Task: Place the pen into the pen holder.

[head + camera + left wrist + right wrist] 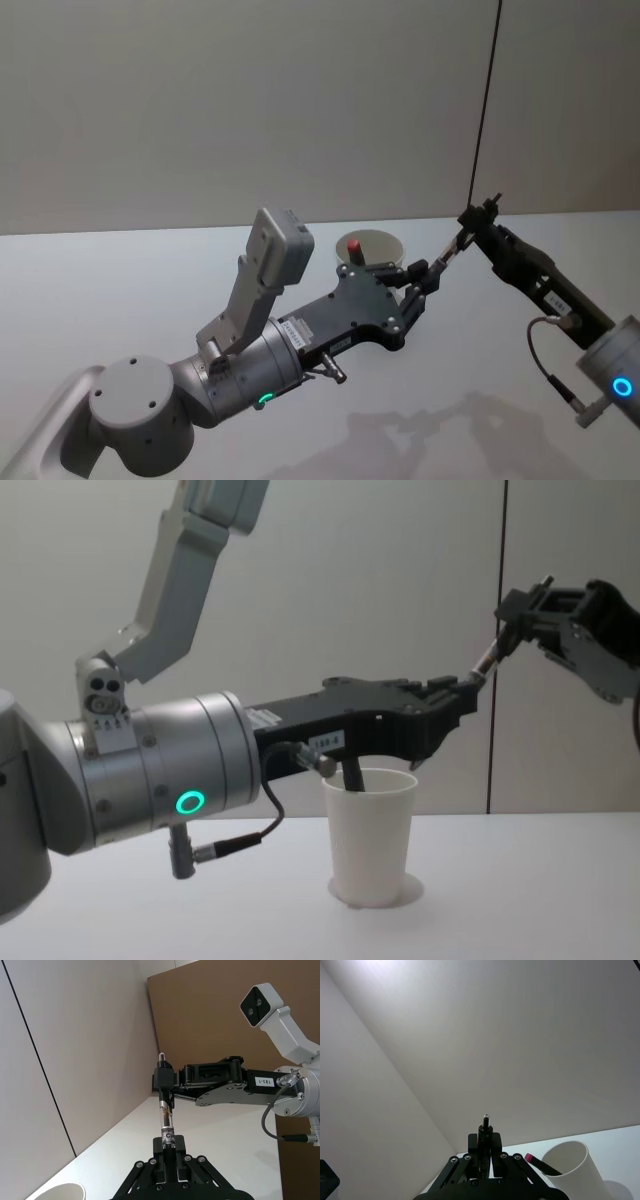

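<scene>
Pen (165, 1120) sits mid-air at center-right of head view, above & right of cup (370, 835), held at both ends: L gripper (432, 268) pinches lower end, R gripper (478, 215) pinches upper end. Cup stands on table (520, 890) at center of chest view w/ another red-capped pen (354, 246) inside.

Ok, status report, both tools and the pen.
Left tool and right tool both shut on the pen, held in the air above the pen holder. Holder already contains another pen.
</scene>
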`<action>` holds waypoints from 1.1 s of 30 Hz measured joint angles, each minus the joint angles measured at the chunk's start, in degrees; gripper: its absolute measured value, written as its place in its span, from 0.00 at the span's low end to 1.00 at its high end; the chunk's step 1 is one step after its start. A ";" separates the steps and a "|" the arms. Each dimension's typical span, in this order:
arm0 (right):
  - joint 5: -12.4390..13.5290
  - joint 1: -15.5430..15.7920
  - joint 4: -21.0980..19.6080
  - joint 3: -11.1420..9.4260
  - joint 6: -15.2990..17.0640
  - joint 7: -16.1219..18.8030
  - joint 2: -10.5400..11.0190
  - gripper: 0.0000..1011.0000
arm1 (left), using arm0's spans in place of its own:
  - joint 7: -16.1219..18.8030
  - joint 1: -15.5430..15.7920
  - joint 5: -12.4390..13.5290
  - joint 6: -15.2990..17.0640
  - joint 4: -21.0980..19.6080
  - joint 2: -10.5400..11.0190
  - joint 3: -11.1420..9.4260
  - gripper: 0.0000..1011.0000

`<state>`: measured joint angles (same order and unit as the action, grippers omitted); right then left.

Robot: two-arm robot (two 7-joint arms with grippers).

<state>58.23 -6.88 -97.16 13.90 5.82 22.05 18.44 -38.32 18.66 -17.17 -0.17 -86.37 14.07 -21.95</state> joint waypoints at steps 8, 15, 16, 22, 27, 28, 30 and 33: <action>-0.22 0.05 -0.43 -0.08 -0.58 -0.67 0.38 0.13 | 0.00 -0.03 0.20 0.12 0.04 0.06 0.04 0.15; -0.39 0.09 -0.61 0.00 -0.66 -0.95 0.62 0.13 | 0.00 -0.02 0.20 0.12 0.04 0.05 0.03 0.36; -0.42 0.10 -0.62 0.01 -0.67 -0.97 0.65 0.13 | 0.00 -0.02 0.20 0.12 0.04 0.04 0.03 0.38; -0.92 0.08 -0.76 0.07 -0.76 -1.14 0.89 0.13 | 0.00 0.00 0.20 0.12 0.04 0.01 0.01 0.56; -1.81 -0.07 -0.85 0.07 -0.79 -1.19 1.22 0.13 | 0.00 0.00 0.19 0.11 0.02 0.01 0.01 0.71; -1.95 -0.12 -0.86 0.06 -0.79 -1.19 1.27 0.13 | 0.00 0.00 0.18 0.10 0.03 0.01 0.01 0.75; -2.71 -0.31 -0.89 0.02 -0.79 -1.19 1.50 0.13 | 0.00 0.00 0.17 0.09 0.02 0.01 0.01 0.83; -3.57 -0.57 -0.90 -0.06 -0.75 -1.14 1.77 0.13 | 0.00 0.00 0.16 0.08 0.02 0.01 0.01 0.88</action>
<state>54.66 -7.45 -98.06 13.85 5.07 20.91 20.21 -38.33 18.65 -17.02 -0.09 -86.35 14.08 -21.94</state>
